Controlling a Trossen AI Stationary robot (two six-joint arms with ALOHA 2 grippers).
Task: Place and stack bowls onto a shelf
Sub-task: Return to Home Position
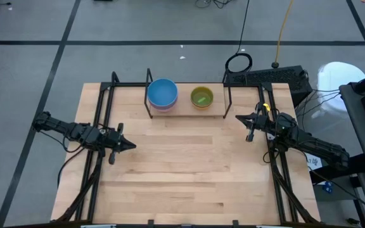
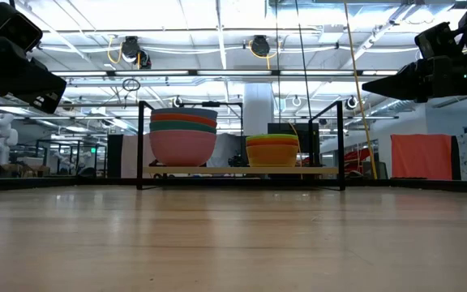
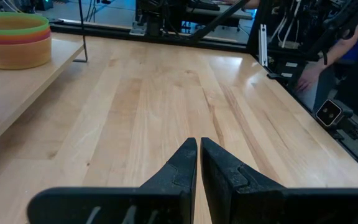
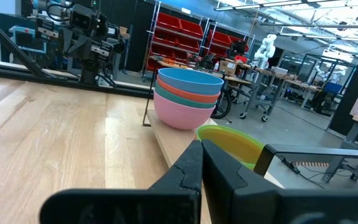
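Two bowl stacks on the shelf [image 1: 185, 107]: blue-topped stack [image 1: 162, 93] and green-topped stack [image 1: 201, 97], just apart. Upper bowls show only as rims in the low view, so the count is unclear. Left claw [image 1: 130, 145] and right claw [image 1: 238, 118] are both pinched closed and empty over the table [image 1: 189, 164].

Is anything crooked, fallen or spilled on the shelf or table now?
Nothing stands out. The blue-topped stack and the green-topped stack sit level on the shelf; the left gripper and the right gripper are shut and empty.
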